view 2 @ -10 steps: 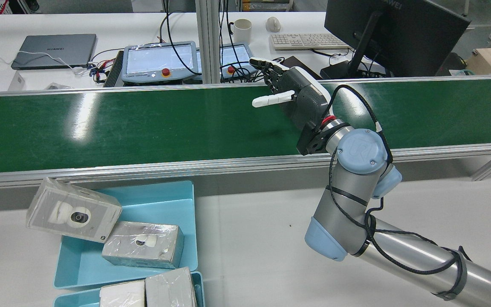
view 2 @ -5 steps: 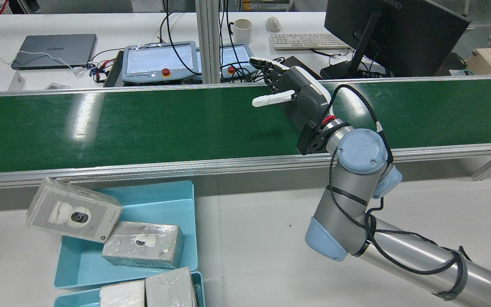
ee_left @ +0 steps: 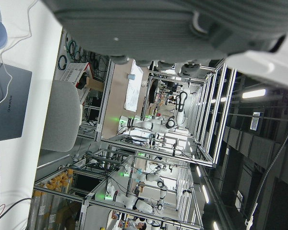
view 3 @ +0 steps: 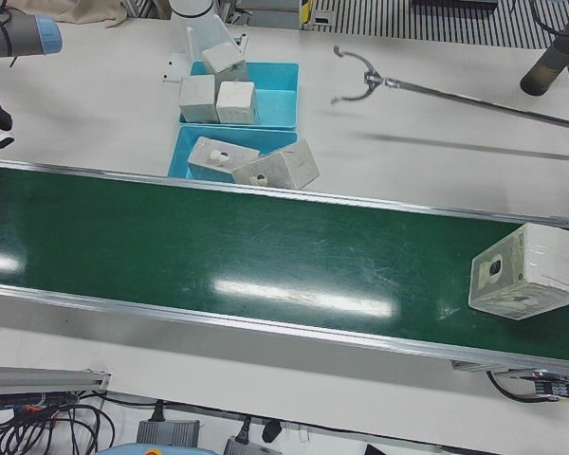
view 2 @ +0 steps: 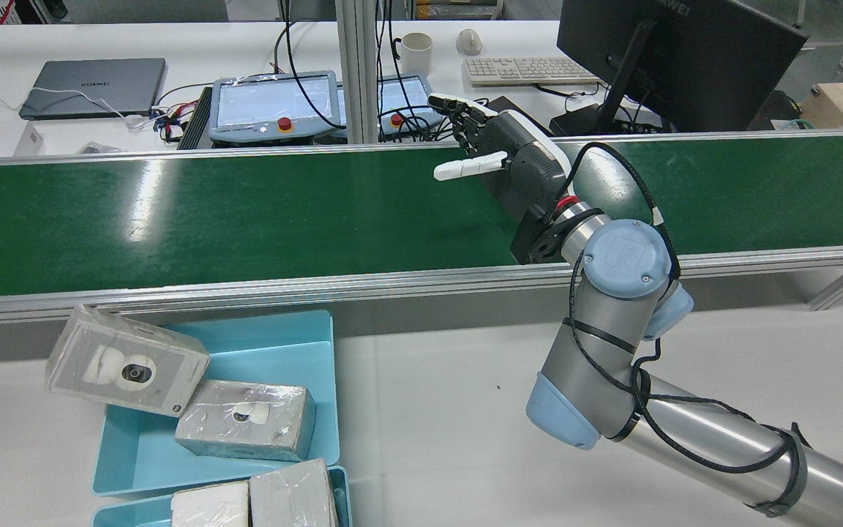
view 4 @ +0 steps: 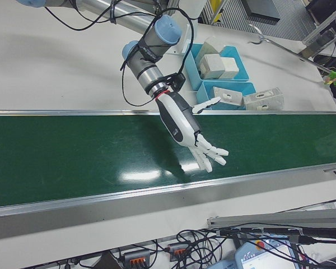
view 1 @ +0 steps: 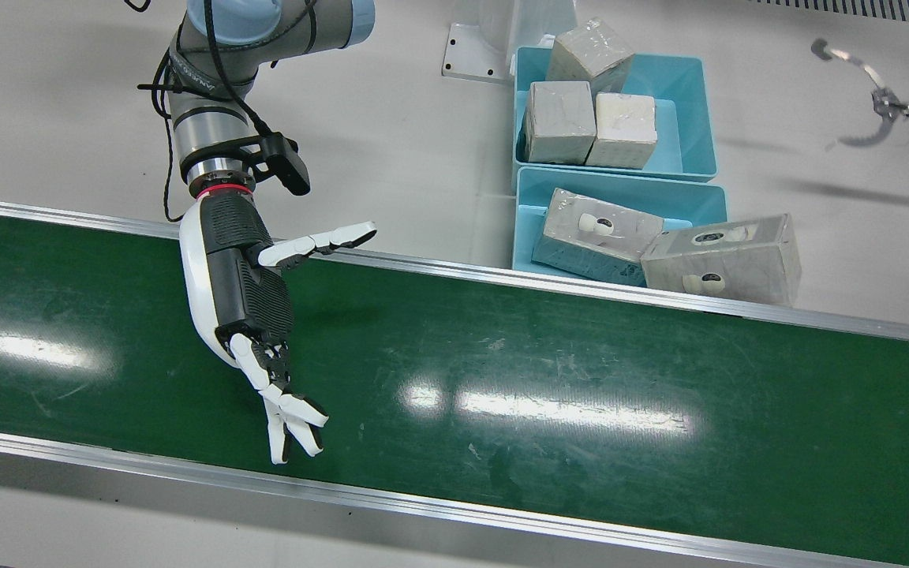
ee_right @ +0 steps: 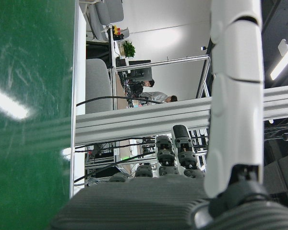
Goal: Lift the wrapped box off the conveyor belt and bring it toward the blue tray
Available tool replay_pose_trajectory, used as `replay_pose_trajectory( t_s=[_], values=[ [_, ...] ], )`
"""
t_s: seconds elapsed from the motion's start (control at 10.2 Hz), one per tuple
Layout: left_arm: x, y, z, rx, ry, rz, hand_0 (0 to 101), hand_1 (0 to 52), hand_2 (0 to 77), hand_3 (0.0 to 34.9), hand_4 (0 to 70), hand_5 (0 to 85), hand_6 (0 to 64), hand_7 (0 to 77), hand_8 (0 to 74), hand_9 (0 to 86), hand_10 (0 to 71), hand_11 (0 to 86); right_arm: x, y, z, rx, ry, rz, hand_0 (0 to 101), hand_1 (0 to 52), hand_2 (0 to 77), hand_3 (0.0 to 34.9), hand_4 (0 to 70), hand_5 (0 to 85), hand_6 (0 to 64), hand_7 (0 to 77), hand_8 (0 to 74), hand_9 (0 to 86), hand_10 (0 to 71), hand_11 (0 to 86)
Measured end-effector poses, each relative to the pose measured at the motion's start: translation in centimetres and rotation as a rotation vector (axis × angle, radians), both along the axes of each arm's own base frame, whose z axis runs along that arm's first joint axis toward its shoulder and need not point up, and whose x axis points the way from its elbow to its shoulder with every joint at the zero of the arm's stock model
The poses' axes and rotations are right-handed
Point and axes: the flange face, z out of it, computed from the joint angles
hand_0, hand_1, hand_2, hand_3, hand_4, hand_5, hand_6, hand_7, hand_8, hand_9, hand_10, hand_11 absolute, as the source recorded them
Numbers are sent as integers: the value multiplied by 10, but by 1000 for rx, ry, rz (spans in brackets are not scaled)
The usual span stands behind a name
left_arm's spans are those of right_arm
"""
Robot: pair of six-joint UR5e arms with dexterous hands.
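A wrapped box (view 3: pixel 526 272) rides the green conveyor belt (view 3: pixel 218 246) at its right end in the left-front view; no other view shows it. My right hand (view 1: pixel 243 304) (view 2: pixel 513 161) (view 4: pixel 185 124) hovers open over the belt, fingers spread, holding nothing, far from that box. Beside the belt sits a blue tray (view 1: pixel 699 201) (view 2: pixel 275 351) holding one wrapped box (view 1: pixel 592 235), with another box (view 1: pixel 727 256) leaning on its edge. Only the palm, thumb and knuckles of my left hand (ee_left: pixel 158 24) show, in its own view.
A second blue tray (view 1: pixel 683 95) holds several wrapped boxes. A long grabber tool (view 1: pixel 873 102) (view 3: pixel 365 81) reaches over the white table near the trays. Pendants, a laptop (view 2: pixel 92 86) and a monitor (view 2: pixel 677 58) stand beyond the belt's far rail.
My right hand and its forearm have hardly moved. The boxes in the trays have not moved.
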Motion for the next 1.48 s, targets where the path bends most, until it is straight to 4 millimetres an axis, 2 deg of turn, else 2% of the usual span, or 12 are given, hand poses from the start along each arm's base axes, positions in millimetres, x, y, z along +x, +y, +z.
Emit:
replay_pose_trajectory(
  t_s=[0.79,0.89,0.98,1.48],
  values=[
    [0,0,0,0,0,0,0,0,11,0,0,11,5,5,5,5,5,5,-15,1,9,-14,9,-9,489,147,60,2,104,185,44,60,0,22,0,5],
    [0,0,0,0,0,0,0,0,11,0,0,11,5,5,5,5,5,5,-16,1,9,-14,7,-10,486,125,60,1,104,185,44,60,0,33,0,5],
    [0,0,0,0,0,0,0,0,11,0,0,11,5,5,5,5,5,5,-16,1,9,-14,4,-11,486,136,38,3,93,185,44,60,0,33,0,11],
    [0,0,0,0,0,0,0,0,11,0,0,11,5,5,5,5,5,5,-15,1,9,-14,-3,-13,479,136,49,1,98,185,33,49,0,27,0,11]
  ],
)
